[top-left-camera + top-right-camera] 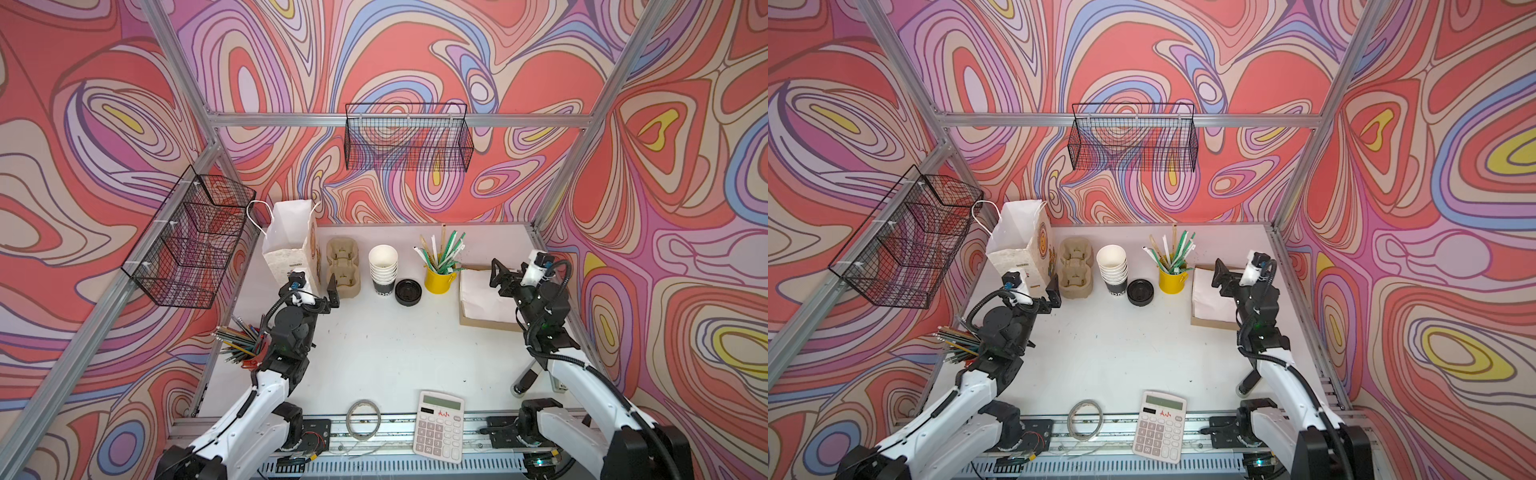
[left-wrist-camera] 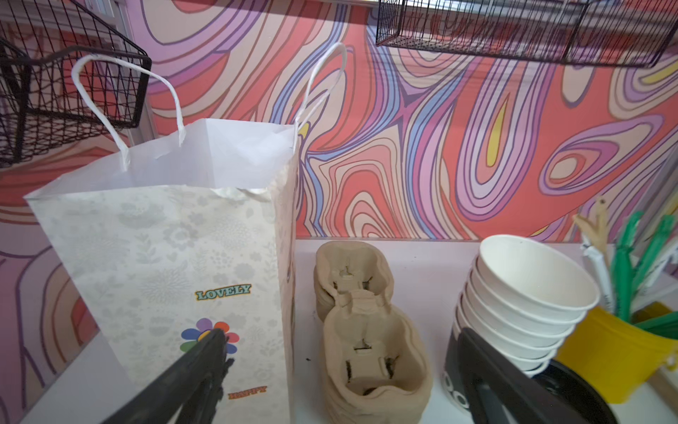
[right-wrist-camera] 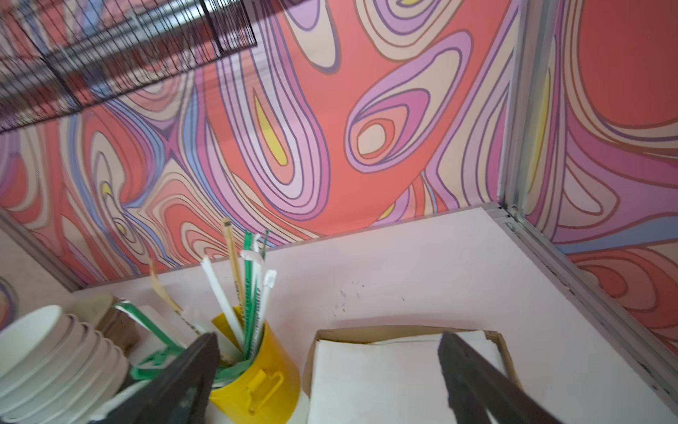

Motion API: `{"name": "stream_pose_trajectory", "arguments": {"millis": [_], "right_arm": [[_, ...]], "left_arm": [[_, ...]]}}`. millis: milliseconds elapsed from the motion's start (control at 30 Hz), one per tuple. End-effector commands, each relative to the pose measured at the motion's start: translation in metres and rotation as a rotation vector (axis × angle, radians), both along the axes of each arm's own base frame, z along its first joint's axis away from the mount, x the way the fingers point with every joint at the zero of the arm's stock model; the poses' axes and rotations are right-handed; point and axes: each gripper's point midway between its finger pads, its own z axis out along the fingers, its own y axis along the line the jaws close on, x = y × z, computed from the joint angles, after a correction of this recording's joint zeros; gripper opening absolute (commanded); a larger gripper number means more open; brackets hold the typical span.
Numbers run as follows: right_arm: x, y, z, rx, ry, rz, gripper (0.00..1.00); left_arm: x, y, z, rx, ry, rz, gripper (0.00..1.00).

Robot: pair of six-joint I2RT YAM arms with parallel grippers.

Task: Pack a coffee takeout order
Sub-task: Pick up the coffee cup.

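Top views, order items: the bag (image 1: 286, 232) stands upright and open at the back left of the table (image 1: 395, 353). The carrier (image 1: 343, 268) lies just beside it, then the cup stack (image 1: 383, 266), then the lid (image 1: 408, 292), flat on the table. No lidded cup is in sight.
Top views, left arm: the left gripper (image 1: 320, 293) hovers just in front of the bag and carrier, fingers wide, holding nothing.
Top views, right arm: the right gripper (image 1: 503, 278) hangs over the napkin box (image 1: 482, 299), beside the straw pot (image 1: 438, 280), fingers wide, holding nothing. It is well apart from the carrier.
Left wrist view, alignment: the carrier (image 2: 367, 330) sits ahead of the 2 spread fingers (image 2: 205, 363) and between them. Its long axis runs away from the gripper toward the back wall, its 2 pockets in line. The bag (image 2: 165, 257) stands behind one finger, the cup stack (image 2: 521, 293) behind the other.
Right wrist view, alignment: the fingers spread over the napkin box (image 3: 385, 374) and the straw pot (image 3: 257, 374). The carrier and bag are only partly in view, at the left.
Judgement: packing appears not yet begun. The left arm is the nearer to the carrier and bag, and a straight reach forward should meet the carrier end-on.
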Motion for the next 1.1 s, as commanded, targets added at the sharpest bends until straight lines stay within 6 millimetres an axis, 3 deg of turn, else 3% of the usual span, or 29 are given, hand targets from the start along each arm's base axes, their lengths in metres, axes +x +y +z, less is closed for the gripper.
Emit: {"name": "stream_pose_trajectory", "arguments": {"millis": [0,67,200,233,367,600,767,933,1067], "right_arm": [[-0.014,0.021,0.016,0.139,-0.014,0.125,0.98],[-0.013,0.034,0.027,0.197,-0.013,0.200,0.98],[0.006,0.060,0.021,0.295,0.140,0.337,0.98],[0.011,0.064,0.018,0.314,0.180,0.352,0.98],[0.019,0.082,0.003,0.292,0.340,0.422,0.98],[0.022,0.077,-0.015,0.219,0.500,0.341,0.98],[0.018,0.093,-0.008,0.138,0.507,0.300,0.98],[0.018,0.143,-0.008,-0.038,0.588,0.297,0.98],[0.007,0.186,0.023,-0.051,0.471,0.376,0.98]], "left_arm": [[-0.008,-0.016,0.002,-0.191,0.119,-0.093,1.00],[-0.013,-0.026,0.020,-0.289,0.111,-0.159,1.00],[-0.024,-0.055,0.061,-0.449,0.079,-0.359,1.00],[-0.022,-0.060,0.063,-0.466,0.131,-0.376,1.00],[-0.018,-0.078,0.057,-0.399,0.368,-0.385,1.00],[-0.020,-0.117,0.034,-0.281,0.578,-0.384,1.00],[-0.012,-0.145,0.021,-0.286,0.675,-0.397,1.00],[0.000,-0.156,0.023,-0.234,0.682,-0.370,1.00],[0.007,-0.160,0.030,-0.237,0.682,-0.365,1.00]]}}
